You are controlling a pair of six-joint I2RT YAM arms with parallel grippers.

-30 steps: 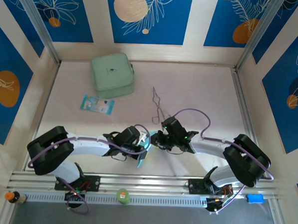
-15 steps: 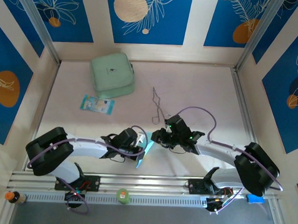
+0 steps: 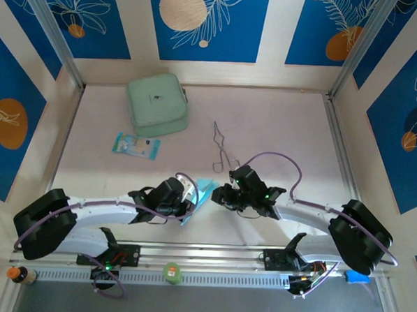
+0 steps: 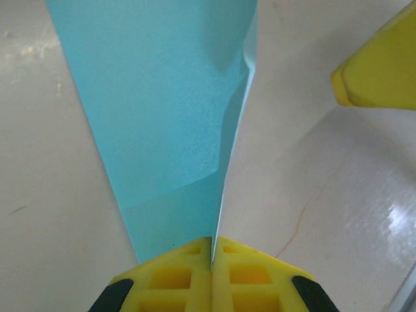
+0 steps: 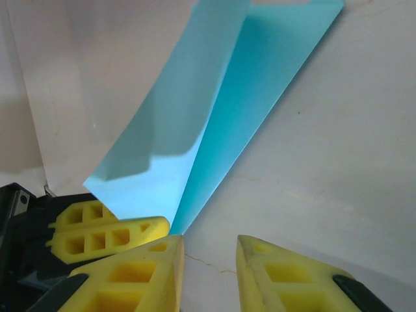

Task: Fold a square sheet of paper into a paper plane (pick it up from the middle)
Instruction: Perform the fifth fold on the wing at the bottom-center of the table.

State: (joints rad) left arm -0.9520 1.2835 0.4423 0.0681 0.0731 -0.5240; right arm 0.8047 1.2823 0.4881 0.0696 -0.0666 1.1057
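The cyan sheet of paper is folded into a narrow, pointed paper plane shape with a lengthwise crease. It is held low over the table's near middle. My left gripper is shut on its narrow end, and the pads pinch the edge of the paper. My right gripper stands just right of it, open, its fingertips beside the point of the paper with bare table between them. The left gripper's yellow fingers show in the right wrist view.
A mint-green case sits at the back left, with a blue-and-white packet in front of it. Metal tongs lie just behind the right gripper. A small green object rests on the near rail.
The left arm has reached forward and carried the paper away from the near edge. Its jaws have closed fully on the paper. The right gripper has risen slightly.
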